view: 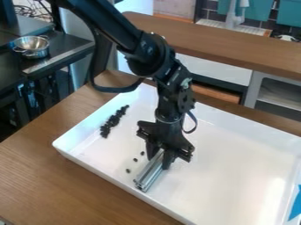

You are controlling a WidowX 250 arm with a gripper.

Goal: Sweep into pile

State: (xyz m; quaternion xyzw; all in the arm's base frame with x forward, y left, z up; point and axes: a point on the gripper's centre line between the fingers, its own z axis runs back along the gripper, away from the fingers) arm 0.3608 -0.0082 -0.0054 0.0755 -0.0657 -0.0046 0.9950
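The gripper (160,159) is closed around the bar (150,172) near one end, probably leaving its length free to push bits (136,160) pileward

Fixed cam, mid-close, slanted down.
Looks from above near side of brown wood-grain tabletop (35,176), across glossy white rectangular shallow tray (235,176), twd long brown wood-grain counter (211,44) in bkgd; close enough that btm edge of view crops tray's nearest corner, w/ right edge cropping its far-right end.
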